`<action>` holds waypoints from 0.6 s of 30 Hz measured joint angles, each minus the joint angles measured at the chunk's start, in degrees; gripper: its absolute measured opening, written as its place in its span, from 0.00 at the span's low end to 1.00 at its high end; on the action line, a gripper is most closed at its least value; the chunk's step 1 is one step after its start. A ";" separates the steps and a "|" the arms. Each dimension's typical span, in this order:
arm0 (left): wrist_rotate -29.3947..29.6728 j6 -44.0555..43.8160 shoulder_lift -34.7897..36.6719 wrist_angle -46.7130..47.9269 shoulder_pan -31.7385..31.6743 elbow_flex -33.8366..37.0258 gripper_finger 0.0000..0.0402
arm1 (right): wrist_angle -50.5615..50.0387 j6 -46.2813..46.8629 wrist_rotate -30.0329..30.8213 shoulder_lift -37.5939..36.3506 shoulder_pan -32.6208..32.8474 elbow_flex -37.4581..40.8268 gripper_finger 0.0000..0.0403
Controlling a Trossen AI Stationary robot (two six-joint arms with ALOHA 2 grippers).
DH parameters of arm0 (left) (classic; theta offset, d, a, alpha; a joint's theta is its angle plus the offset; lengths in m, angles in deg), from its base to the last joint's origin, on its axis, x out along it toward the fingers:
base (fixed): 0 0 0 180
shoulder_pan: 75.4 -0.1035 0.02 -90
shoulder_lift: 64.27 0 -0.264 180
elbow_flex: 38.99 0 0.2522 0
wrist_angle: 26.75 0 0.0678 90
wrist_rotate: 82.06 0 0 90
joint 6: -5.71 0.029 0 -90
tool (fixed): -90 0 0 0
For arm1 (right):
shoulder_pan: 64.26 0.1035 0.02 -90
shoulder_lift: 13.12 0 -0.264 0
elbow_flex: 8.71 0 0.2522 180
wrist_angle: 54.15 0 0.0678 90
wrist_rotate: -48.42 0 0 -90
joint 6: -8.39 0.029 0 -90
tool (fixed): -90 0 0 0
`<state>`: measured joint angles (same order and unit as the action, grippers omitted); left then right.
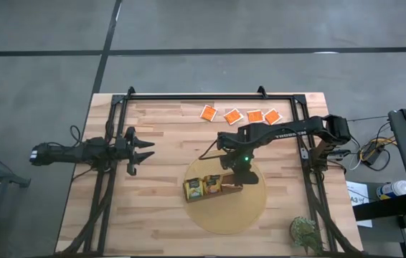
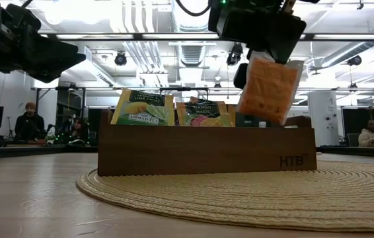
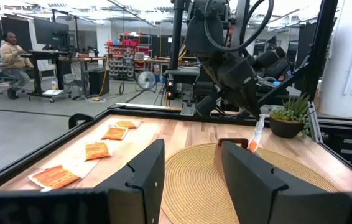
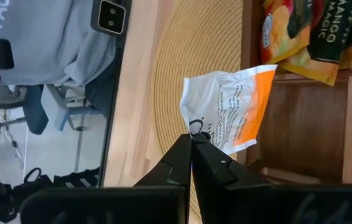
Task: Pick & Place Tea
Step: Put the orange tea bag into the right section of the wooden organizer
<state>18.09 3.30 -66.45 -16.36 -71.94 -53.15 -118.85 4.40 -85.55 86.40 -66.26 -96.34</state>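
Note:
My right gripper (image 4: pixel 191 142) is over the brown wooden tray (image 2: pixel 207 151), shut on a bright orange sachet with white edges (image 2: pixel 269 89). The tray stands on a round woven mat (image 1: pixel 224 215). Its left compartment holds upright green-and-yellow sachets (image 2: pixel 142 108), and its middle one holds yellow-orange sachets (image 2: pixel 203 112). Several more orange sachets (image 1: pixel 233 116) lie flat near the table's far edge. My left gripper (image 3: pixel 191 180) waits open at the table's left side, touching nothing. My right gripper pinches the orange sachet by its white sealed edge (image 4: pixel 196 127), between the ends of the two fingers, coming from above and pointing down. The sachet hangs tilted below the fingers, lifted clear, its lower end (image 2: pixel 261 118) just above the tray's right compartment (image 4: pixel 300 124).
A small potted plant (image 1: pixel 305 231) stands at the table's near right corner. A black frame (image 1: pixel 210 95) runs round the table. Bare wood lies between the left gripper and the mat. People sit in the room beyond the table.

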 joint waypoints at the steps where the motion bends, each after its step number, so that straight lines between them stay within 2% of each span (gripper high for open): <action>1: 0.00 0.02 0.00 0.00 0.01 0.00 0.38 | 0.29 0.84 0.21 0.00 0.00 0.06 0.02; 18: 0.00 0.00 0.00 0.02 0.02 0.02 0.38 | 0.38 3.31 0.48 0.00 -0.13 0.19 0.02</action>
<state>18.09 3.30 -66.45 -16.34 -71.92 -53.13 -118.47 7.72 -85.07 86.40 -66.39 -96.16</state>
